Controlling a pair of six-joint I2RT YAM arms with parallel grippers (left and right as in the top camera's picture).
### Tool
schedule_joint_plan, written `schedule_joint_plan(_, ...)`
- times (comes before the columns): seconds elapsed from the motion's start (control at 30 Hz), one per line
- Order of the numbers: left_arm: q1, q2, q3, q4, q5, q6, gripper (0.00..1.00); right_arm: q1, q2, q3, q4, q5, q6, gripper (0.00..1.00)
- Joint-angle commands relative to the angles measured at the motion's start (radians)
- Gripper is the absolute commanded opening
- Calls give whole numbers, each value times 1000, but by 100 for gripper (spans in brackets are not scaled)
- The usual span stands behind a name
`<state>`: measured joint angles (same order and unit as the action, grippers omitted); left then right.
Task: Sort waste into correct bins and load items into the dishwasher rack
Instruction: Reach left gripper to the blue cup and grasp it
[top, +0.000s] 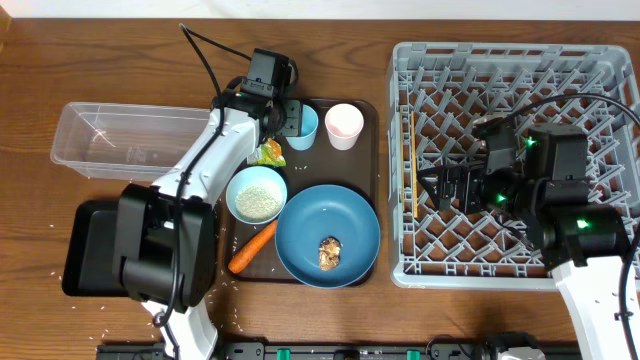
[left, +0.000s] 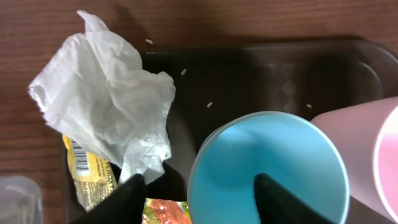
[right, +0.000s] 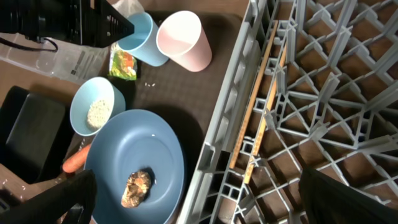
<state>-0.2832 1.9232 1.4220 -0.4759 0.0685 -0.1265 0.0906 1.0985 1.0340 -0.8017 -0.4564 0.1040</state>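
My left gripper (left: 202, 200) is open over the back of the brown serving tray (top: 368, 160). It straddles the left wall of the light-blue cup (left: 267, 168), with one finger inside it and the other by the crumpled white paper (left: 106, 99) and the yellow-green wrapper (left: 90, 168). The pink cup (top: 344, 125) stands right of the blue cup. The bowl (top: 256, 193) holds rice. The blue plate (top: 327, 225) carries a brown lump (top: 329, 252), and the carrot (top: 252, 248) lies beside it. My right gripper (right: 208, 199) is open and empty over the left edge of the grey rack (top: 515, 160).
The clear box (top: 130, 138) stands at the back left, with the black tray (top: 95, 245) in front of it. A pair of wooden chopsticks (right: 261, 106) lies in the rack's left side. Rice grains are scattered on the table at the left.
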Motion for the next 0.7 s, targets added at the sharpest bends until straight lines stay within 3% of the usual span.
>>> schedule_joint_plan(0.0, 2, 39, 13, 0, 38, -18, 42, -11, 12, 17, -2, -12, 16, 99)
schedule_joint_plan(0.07, 2, 55, 13, 0, 51, -21, 32, -11, 16, 17, -3, -12, 15, 99)
schedule_joint_plan(0.17, 3, 64, 13, 0, 50, -22, 25, -11, 18, 17, -3, -12, 15, 99)
schedule_joint_plan(0.37, 4, 75, 6, 7, 51, -22, 22, -11, 17, 17, 0, -12, 15, 99)
schedule_joint_plan(0.47, 4, 87, 6, -1, 51, -36, 6, -11, 18, 17, 0, -12, 16, 99)
schedule_joint_plan(0.67, 5, 33, 8, -24, 52, -76, 6, -11, 17, 17, 0, -12, 15, 99)
